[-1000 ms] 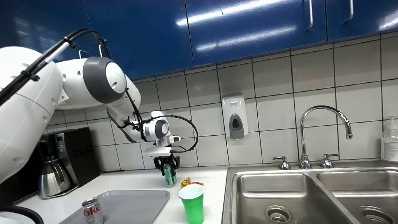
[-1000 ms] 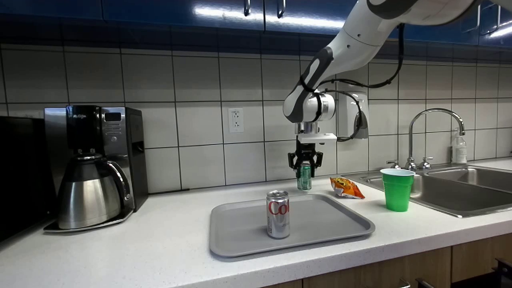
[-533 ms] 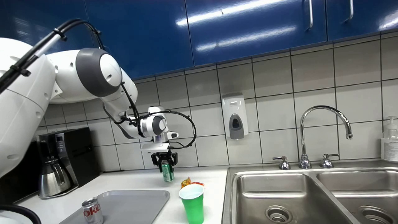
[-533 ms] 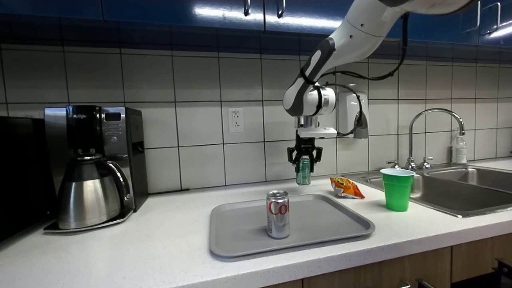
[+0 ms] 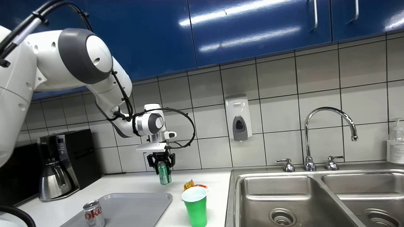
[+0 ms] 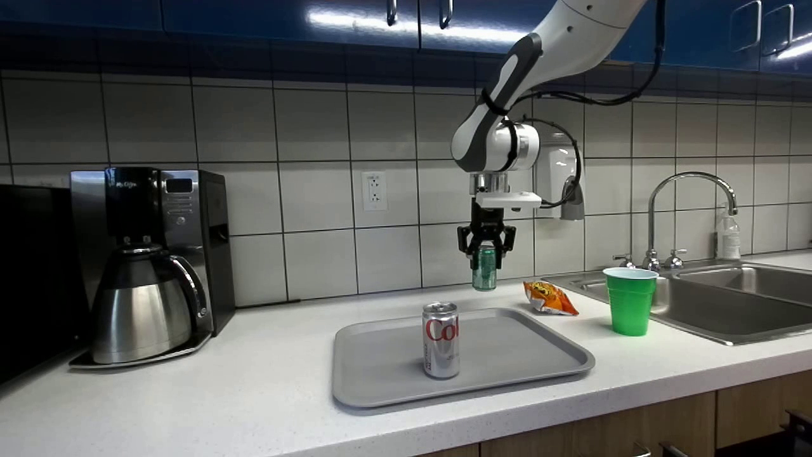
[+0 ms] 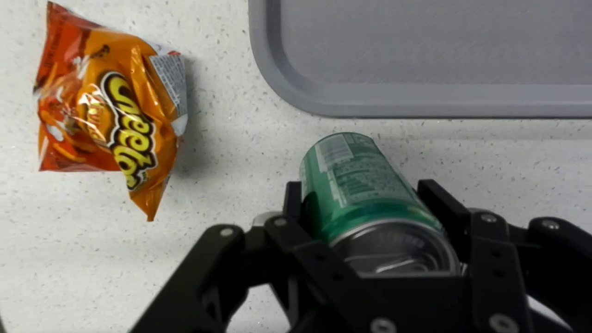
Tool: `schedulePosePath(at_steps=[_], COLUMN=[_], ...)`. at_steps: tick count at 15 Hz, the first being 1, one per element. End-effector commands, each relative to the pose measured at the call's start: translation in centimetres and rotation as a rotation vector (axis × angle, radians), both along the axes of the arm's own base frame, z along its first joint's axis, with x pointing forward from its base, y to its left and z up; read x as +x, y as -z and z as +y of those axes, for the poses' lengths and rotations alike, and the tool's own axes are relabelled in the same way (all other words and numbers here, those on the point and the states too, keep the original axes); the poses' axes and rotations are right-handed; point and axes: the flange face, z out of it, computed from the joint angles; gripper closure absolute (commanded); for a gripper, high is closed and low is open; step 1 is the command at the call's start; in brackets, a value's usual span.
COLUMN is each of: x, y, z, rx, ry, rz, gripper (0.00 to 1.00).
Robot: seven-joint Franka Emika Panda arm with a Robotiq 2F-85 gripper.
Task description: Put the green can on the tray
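The green can [image 6: 484,278], slim with a silvery top, is held in my gripper [image 6: 487,261], with one finger on each side of it. It hangs upright a little above the counter behind the tray [image 6: 520,349]. In an exterior view the can [image 5: 164,177] also shows under the gripper [image 5: 163,168]. In the wrist view the can [image 7: 356,180] fills the space between the black fingers [image 7: 437,203], its top partly hidden by the gripper. The tray [image 7: 430,51] lies ahead of the can there, apart from it.
A red-and-silver can [image 6: 441,349] stands on the tray. An orange snack bag [image 6: 549,298] and a green cup [image 6: 630,303] stand to the tray's right, before the sink [image 6: 704,311]. A coffee maker [image 6: 152,266] stands at the left. Blue cabinets [image 6: 285,22] hang above.
The green can has risen off the counter in my gripper. In an exterior view gripper and can have moved up and left, with the arm drawing back. The other objects have stayed put.
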Motion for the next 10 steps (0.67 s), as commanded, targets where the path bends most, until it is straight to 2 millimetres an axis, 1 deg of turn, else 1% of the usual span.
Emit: schedulePosePath(at_steps=[1, 6, 10], x=[-3.3, -7.0, -10.0], y=[-2.2, -3.0, -3.2], z=[0.2, 0.3, 0.2], rx=[0.005, 0.004, -0.003], ry=[-0.035, -0.065, -0.096], rz=[-0.011, 0.002, 0.016], gripper=[0.61, 0.61, 0.61])
